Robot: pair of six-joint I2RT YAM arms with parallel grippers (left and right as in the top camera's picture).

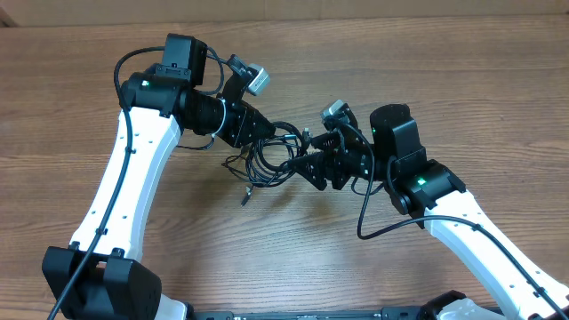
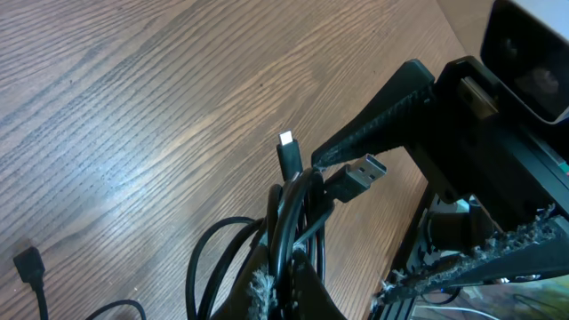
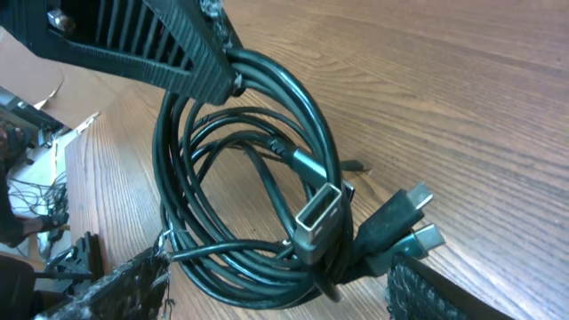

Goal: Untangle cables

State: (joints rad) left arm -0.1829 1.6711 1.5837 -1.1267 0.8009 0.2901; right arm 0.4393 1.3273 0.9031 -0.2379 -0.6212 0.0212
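Note:
The cables (image 1: 267, 158) are a tangled coil of thin black cords held well above the wood table between the two arms. My left gripper (image 1: 271, 140) is shut on several strands of the coil (image 2: 293, 204), pinched between its fingertips (image 2: 289, 280). My right gripper (image 1: 308, 165) is open, with its padded fingers (image 3: 284, 293) on either side of the bundle's lower loop (image 3: 240, 204). A silver USB-A plug (image 3: 316, 218) and two smaller plugs (image 3: 418, 197) stick out by the right finger. One loose plug end (image 1: 242, 197) trails on the table.
The wood table (image 1: 373, 62) stretches all round. Thick black arm cables (image 1: 373, 227) loop beside the right arm. A small stray plug end (image 2: 27, 262) lies on the table, at the left in the left wrist view. The left gripper's finger (image 3: 191, 53) crosses the top left of the right wrist view.

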